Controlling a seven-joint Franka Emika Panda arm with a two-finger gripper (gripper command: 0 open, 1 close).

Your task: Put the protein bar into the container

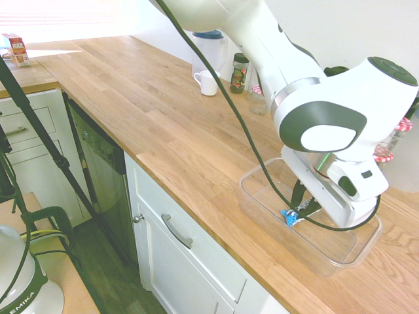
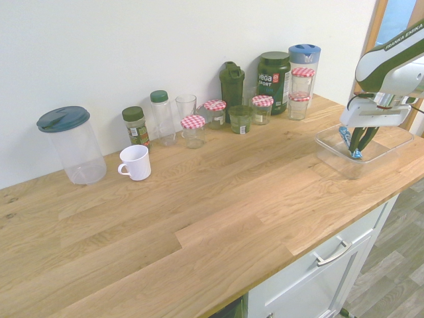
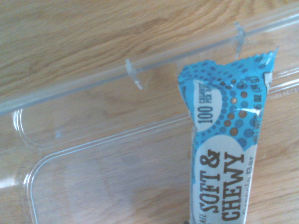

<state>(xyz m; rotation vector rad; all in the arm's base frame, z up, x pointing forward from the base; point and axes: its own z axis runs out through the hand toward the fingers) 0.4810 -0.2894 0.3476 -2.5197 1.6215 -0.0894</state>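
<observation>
The fingers (image 1: 302, 199) are clamped on the bar (image 1: 292, 215), which lies across their tips with its free blue end sticking out sideways and up toward one long wall. The gripper (image 2: 358, 140) points straight down, inside the rim of the tub (image 2: 329, 147). In the wrist view the bar (image 3: 223, 154) lies over the clear floor of the tub (image 3: 70, 100), with its crimped end close to one long wall and a rounded corner off to the side. So the bar is already over the tub, and seems to be below the rim, but I cannot tell whether it touches the bottom.

The step in hand looks like the release. To do it well, open the fingers only while the bar is fully within the walls, low enough that it tips flat and does not bounce over the rim. The bar is near one wall, so a small shift toward the tub's middle would give more margin. After opening, lift straight up, since the thin plastic wall could be caught by a finger and dragged. The tub sits near the front edge of the counter (image 2: 199, 218), at its right end in the second exterior view, well apart from the jars (image 2: 193, 126) and the mug (image 2: 136, 161), so nothing else is in the way.
</observation>
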